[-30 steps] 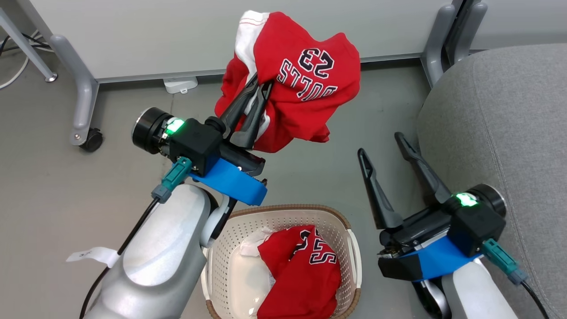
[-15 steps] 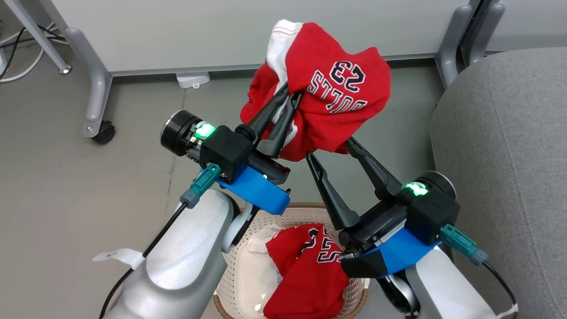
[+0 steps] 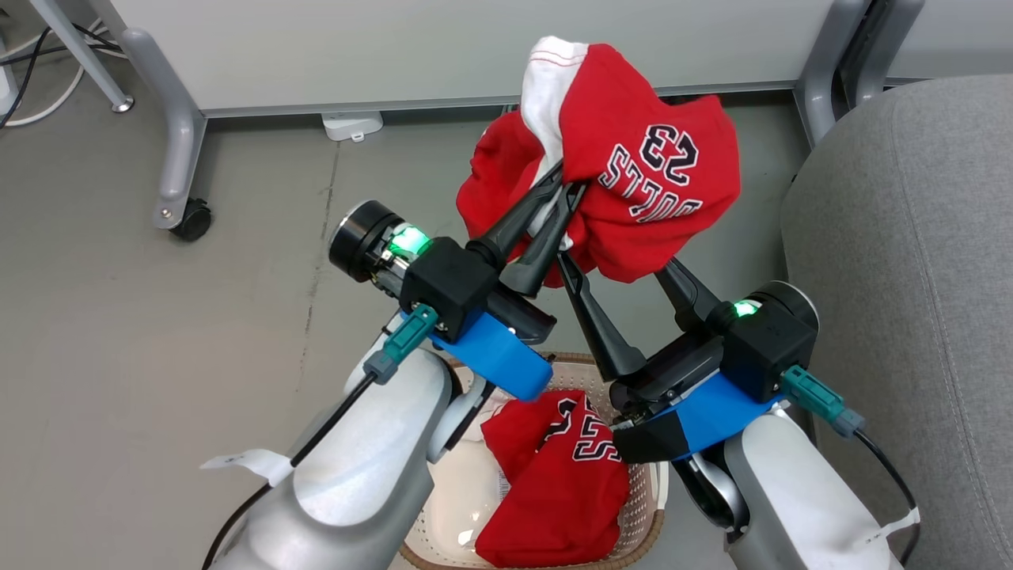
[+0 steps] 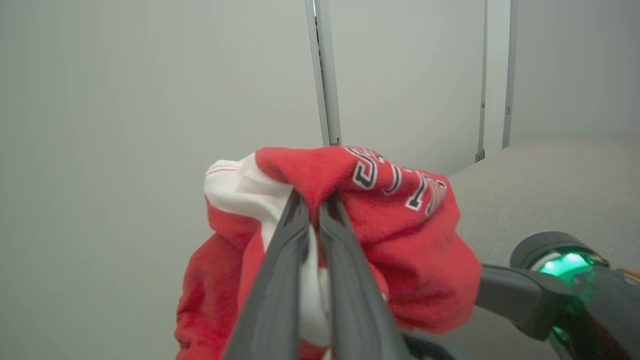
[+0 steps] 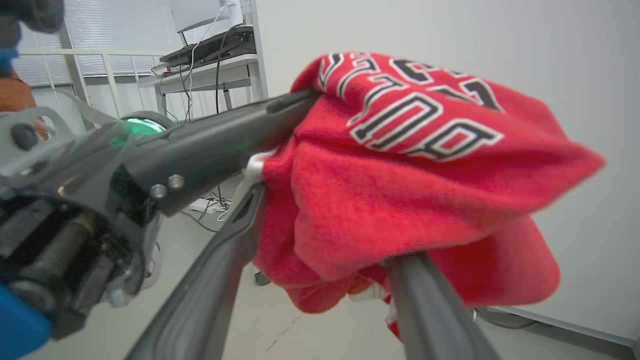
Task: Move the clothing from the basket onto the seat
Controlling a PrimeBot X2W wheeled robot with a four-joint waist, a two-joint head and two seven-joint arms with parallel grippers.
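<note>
Two jerseys: both red with white trim. The held jersey point(image 3: 633, 174) hangs in the air at upper centre of the frame; the basket jersey point(image 3: 554, 483) lies crumpled at lower centre.
One basket: the cream perforated basket point(image 3: 635, 514) with a brown rim stands on the floor at the bottom of the frame, partly behind both forearms.
One seat: the grey fabric seat point(image 3: 910, 237) runs down the right edge, just beside the basket.
Two hands: the left hand point(image 3: 571, 178) is clenched on a fold of the held jersey, by its white trim. The right hand point(image 3: 613, 265) is spread wide and grasps nothing, its fingers reaching up to the bundle's lower edge, one at each side.
Held jersey's lie: bunched, wider than tall, long axis across the frame. The white trim is at the top, and the lettering and 23 read upside down, slanting toward the lower right.
Basket jersey's lie: long axis from upper right to lower left, its number at the upper end.
Surface: plain grey floor point(image 3: 158, 356).
Room: a pale panel point(image 3: 356, 47) on grey legs, one black caster point(image 3: 190, 226) at upper left, and a desk point(image 5: 210, 67) with trailing cables in the right wrist view.
</note>
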